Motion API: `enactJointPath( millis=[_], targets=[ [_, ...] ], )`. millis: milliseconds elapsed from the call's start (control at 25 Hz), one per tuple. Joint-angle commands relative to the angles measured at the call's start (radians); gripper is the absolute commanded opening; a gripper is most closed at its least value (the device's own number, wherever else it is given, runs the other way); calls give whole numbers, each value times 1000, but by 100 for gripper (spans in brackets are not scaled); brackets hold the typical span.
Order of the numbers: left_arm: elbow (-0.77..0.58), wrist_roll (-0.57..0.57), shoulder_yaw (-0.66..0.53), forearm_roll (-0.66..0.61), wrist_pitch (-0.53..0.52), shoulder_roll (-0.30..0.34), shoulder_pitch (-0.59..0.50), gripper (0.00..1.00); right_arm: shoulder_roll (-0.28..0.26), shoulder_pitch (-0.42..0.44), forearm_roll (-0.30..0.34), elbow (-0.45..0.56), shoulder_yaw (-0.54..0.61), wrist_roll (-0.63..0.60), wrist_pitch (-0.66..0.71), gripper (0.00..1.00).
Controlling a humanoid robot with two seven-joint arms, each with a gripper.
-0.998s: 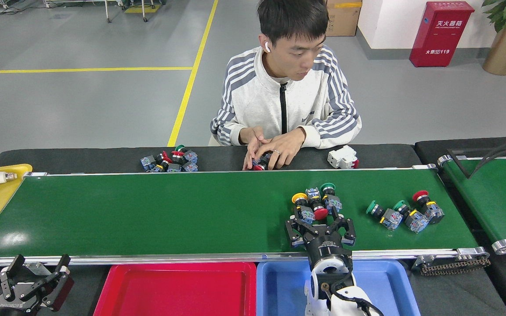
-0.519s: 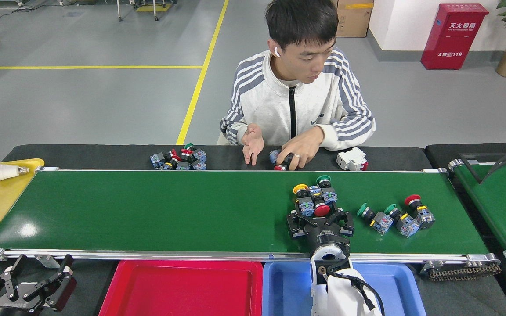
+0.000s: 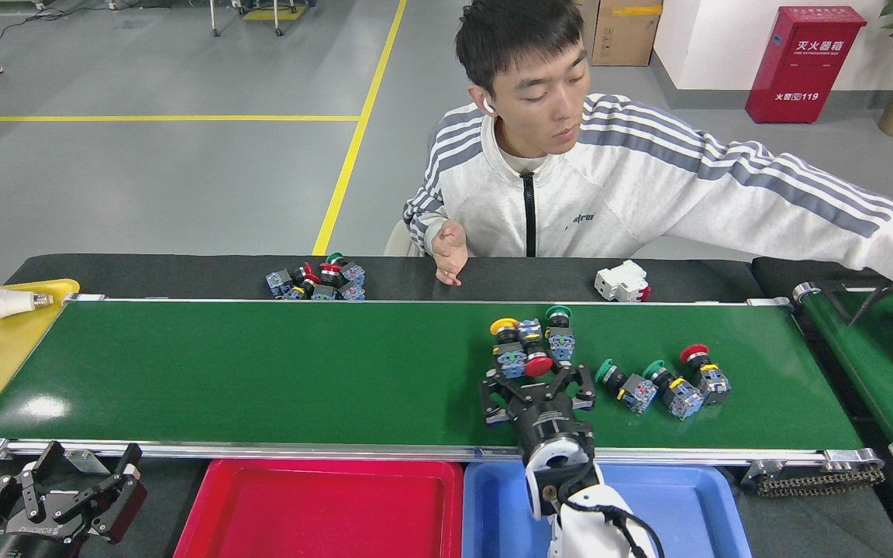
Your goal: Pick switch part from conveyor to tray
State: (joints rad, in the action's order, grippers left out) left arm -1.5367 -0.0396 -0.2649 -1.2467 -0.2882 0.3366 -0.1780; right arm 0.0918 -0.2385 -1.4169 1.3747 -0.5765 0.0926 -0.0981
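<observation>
Switch part [image 3: 537, 365], red-capped, lies on the conveyor [image 3: 260, 372] between the right gripper [image 3: 537, 377]'s spread fingers; closing squarely on its body should avoid snagging neighbours. Left gripper [image 3: 59, 496] idles, fingers apart.

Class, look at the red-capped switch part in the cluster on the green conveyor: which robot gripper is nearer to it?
Right. The right gripper sits open just below the red-capped switch part; the left gripper is off the conveyor, far left.
</observation>
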Motion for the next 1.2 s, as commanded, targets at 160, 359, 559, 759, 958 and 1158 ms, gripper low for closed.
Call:
enactJointPath(
  millis=[160, 359, 559, 759, 958, 1158],
  targets=[
    [4, -3, -5, 0, 0, 18, 14, 100, -64, 102, -10, 147, -143, -17, 363, 100],
    [1, -3, -5, 1, 1, 15, 12, 100, -55, 113, 1, 129, -129, -14, 354, 100],
    [-3, -2, -11, 6, 1, 5, -3, 100, -60, 291, -1, 290, 69, -65, -115, 97],
    [-74, 0, 1, 3, 1, 5, -8, 100, -181, 416, 30, 342, 242, -160, -351, 99],
    [-154, 17, 276, -23, 26, -13, 107, 100, -193, 308, 111, 285, 288, -163, -350, 99],
    [-102, 90, 529, -207, 159, -154, 261, 100, -222, 180, 107, 172, 213, -120, -172, 99]
  ],
)
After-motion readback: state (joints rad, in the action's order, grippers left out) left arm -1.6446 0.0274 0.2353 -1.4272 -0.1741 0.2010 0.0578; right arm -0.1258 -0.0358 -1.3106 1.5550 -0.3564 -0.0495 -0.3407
